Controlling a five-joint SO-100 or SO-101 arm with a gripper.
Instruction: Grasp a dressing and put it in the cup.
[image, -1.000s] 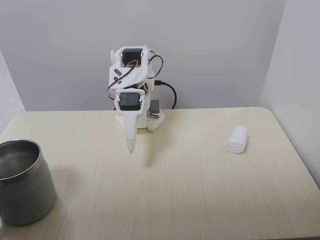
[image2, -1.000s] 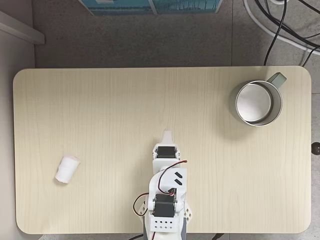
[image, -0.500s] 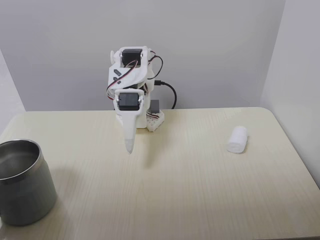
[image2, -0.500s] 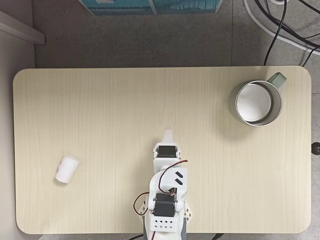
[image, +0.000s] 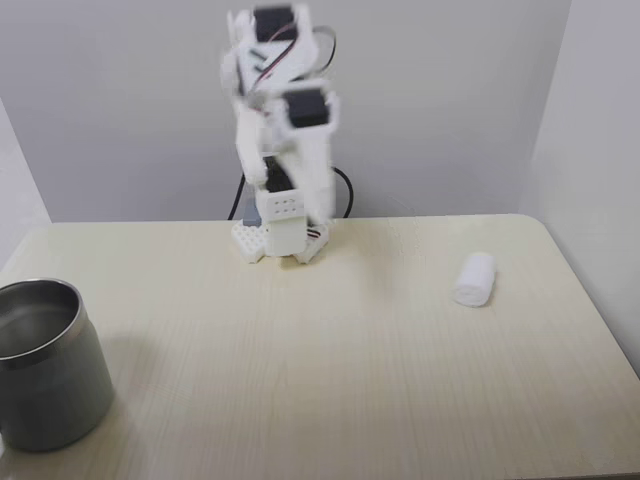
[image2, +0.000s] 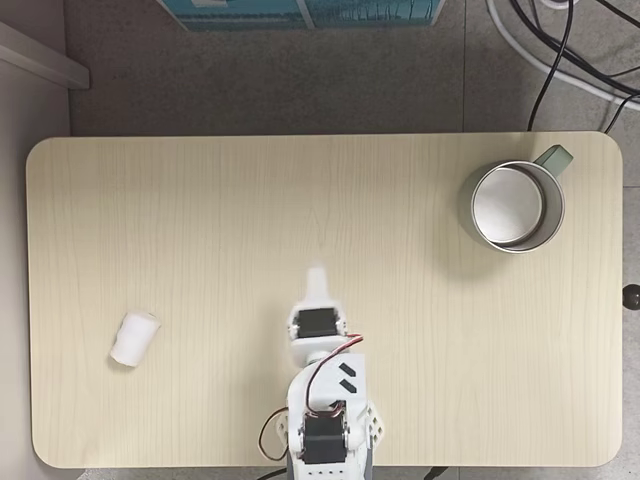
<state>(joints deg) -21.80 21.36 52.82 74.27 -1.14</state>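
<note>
your arm has just lifted out of its folded pose: half a second ago the gripper hung low over the table in front of the base, and now, in the fixed view facing the arm, the whole arm is raised and smeared with motion blur. the gripper (image2: 317, 280) reads in the fixed view from above as a pale blurred tip a little closer to the near edge than before. you cannot tell from either picture whether the jaws are wide or narrow; it holds nothing.

nothing else has shifted. the dressing (image2: 134, 338) lies where it was, near the table's left edge in the view from above, closer to the near left corner than the far one, well apart from the gripper. the cup (image2: 517, 207) stands upright and empty by the far right corner, with a greenish tab at its rim.

so you are only beginning the reach; the grasp is not yet started.

the dressing (image: 475, 279) lies on its side. in the view from above its long axis runs diagonally, one end toward the near left corner and the other toward the table's middle. you will probably want the jaws closing across that axis, so expect some wrist roll.
</note>
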